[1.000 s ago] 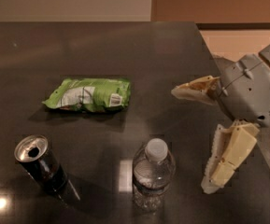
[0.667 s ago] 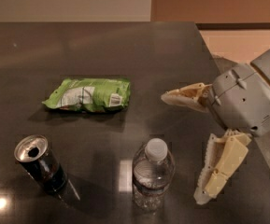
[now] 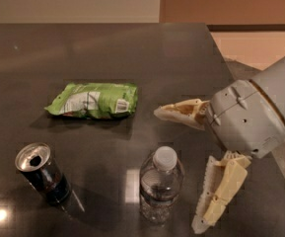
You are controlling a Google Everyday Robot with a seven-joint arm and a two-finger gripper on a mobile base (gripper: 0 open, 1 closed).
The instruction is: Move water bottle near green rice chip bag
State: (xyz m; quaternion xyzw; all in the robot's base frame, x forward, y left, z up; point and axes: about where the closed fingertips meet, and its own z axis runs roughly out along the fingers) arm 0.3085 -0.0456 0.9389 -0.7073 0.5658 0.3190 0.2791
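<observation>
Two cream fingers (image 3: 221,191) of your gripper (image 3: 177,171) are spread wide, holding nothing. Your water bottle (image 3: 160,189) stands upright on the dark table (image 3: 132,48), just beside the nearer finger, untouched as far as you can tell. Your green rice chip bag (image 3: 92,100) lies flat farther back, apart from the bottle. Neither label's writing can be read.

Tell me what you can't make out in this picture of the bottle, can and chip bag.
Camera view:
- Print on the green rice chip bag: too small to read.
- Brand on the drink can: side too dark, nothing legible.
- Rest of the arm behind the tool, which hangs open right of the water bottle: cut off by the right edge.
- Near side of the table: cut off by the bottom edge.
</observation>
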